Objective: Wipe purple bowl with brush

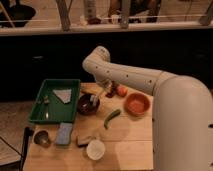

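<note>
The gripper (106, 91) is clamped on the top end of the brush (95, 99). It hangs just above the far right edge of the purple bowl (87, 105). The brush leans down from it, and its pale end is inside the bowl. The purple bowl sits on the wooden table (127, 145), right beside the green tray (36, 114).

The big white arm (135, 80) comes in from the right and bends down to the gripper. A small red and orange fruit (121, 90) lies just to the right of the gripper. The orange bowl (137, 104) is farther right. A long green vegetable (112, 118) lies between the two bowls, a bit nearer the front.

In the tray there is a grey cloth (62, 95). At the front of the table stand a white cup (95, 148), a blue sponge (64, 133) and a small grey cup (41, 137).
</note>
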Robot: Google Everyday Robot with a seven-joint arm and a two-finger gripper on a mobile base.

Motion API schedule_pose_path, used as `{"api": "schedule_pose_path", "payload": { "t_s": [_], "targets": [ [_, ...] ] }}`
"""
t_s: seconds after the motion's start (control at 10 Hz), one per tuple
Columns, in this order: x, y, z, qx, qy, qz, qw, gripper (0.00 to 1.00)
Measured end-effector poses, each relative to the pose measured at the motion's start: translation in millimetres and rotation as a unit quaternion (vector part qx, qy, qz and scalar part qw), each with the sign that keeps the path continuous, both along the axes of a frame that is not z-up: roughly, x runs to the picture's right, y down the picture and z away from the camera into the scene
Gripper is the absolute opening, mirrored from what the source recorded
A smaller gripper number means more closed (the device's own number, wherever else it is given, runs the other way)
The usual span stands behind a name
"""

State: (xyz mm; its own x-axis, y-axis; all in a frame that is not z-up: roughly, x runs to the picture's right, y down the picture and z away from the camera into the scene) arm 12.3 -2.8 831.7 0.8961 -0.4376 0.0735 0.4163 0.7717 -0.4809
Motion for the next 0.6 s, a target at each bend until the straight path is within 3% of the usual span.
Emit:
{"api": "schedule_pose_path", "payload": {
  "t_s": [0.3,0.6],
  "targets": [
    [-18,-12,14.3,0.004,-0.004,-0.008,0.9999,0.0],
    [-52,2,17.1,-0.018,-0.044,-0.046,0.9978,0.0]
  ]
}}
